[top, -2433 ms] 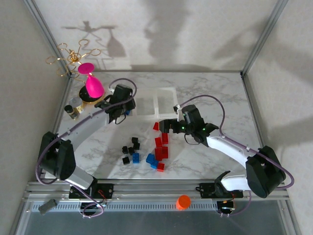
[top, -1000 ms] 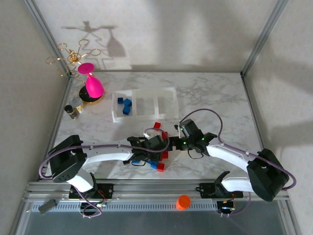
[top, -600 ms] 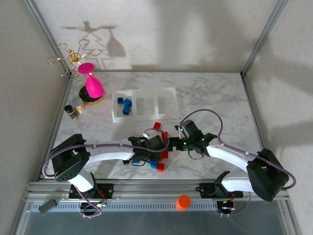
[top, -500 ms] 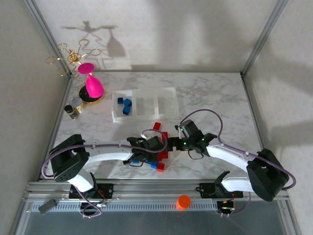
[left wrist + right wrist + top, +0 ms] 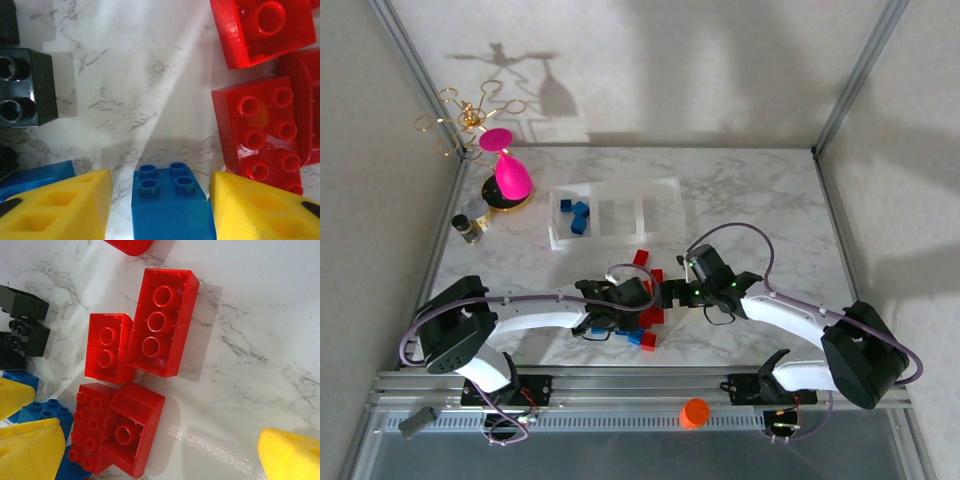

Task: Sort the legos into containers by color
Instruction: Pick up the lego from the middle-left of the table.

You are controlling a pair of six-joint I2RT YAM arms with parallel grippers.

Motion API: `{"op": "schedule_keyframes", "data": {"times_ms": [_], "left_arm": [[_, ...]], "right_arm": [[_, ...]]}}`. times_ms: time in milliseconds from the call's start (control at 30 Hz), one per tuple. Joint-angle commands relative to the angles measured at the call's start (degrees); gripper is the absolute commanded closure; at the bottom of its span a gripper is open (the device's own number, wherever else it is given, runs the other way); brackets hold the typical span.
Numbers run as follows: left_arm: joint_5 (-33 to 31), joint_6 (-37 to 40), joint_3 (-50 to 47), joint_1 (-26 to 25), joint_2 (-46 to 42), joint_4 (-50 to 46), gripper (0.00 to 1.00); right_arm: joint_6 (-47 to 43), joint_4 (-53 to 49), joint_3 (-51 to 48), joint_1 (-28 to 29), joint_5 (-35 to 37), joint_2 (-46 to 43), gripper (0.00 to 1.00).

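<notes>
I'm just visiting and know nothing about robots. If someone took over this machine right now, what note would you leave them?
Left pincer: open, fingers either side of a blue brick on the table, not clamped.
Right pincer: wide open above the red bricks, holding nothing.
Done: a few blue bricks sit in the tray, left bin.
Left: the loose blue, red and black bricks on the table.

Left pincer, right pincer over legos — containers beyond.
</notes>
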Motion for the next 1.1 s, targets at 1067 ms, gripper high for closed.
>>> {"op": "schedule_keyframes", "data": {"times_ms": [1067], "left_arm": [[-15.17, 9.64, 12.16, 16.24, -9.84, -11.98, 0.63]], "right_arm": [[-1.28, 4.35, 7.7, 0.36, -1.14, -0.75, 0.01]]}}
